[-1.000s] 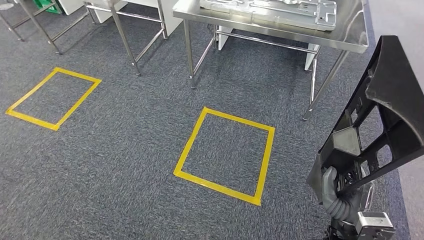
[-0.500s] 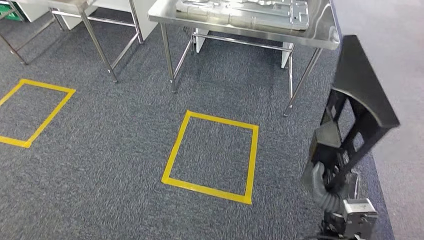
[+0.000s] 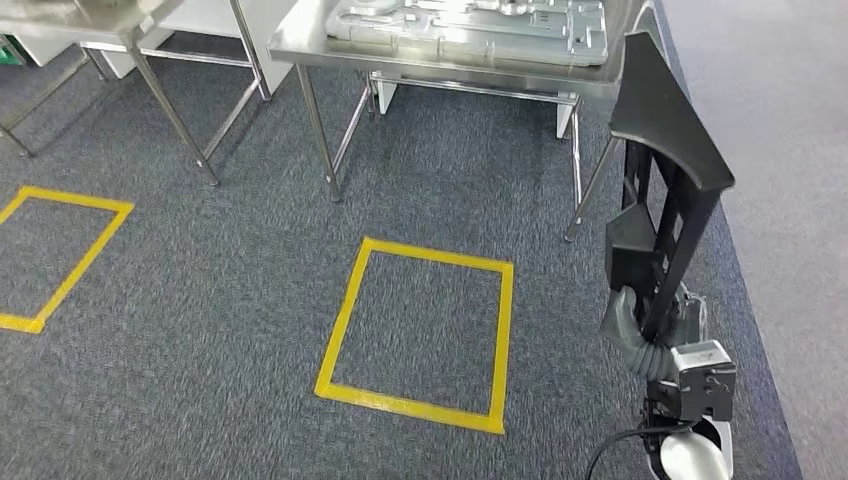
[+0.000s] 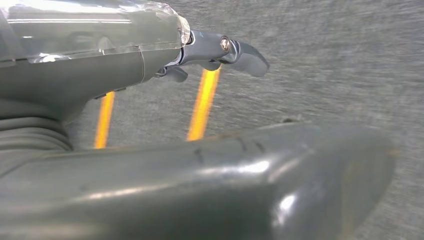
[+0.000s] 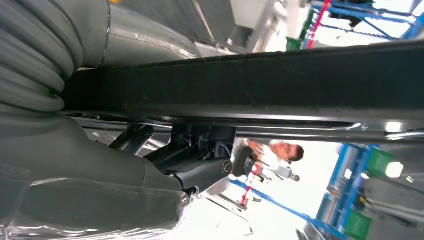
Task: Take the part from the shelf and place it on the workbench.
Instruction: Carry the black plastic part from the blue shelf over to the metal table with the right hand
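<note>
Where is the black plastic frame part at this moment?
In the head view, the black plastic frame part stands upright at the right, held by the right hand, beside the steel workbench.

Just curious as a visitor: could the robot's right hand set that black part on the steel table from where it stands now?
Probably not yet: the right hand grips the black part low beside the steel table, with carpet between.

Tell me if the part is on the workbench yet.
No: the right hand holds the part upright above the carpet, beside the workbench.
</note>
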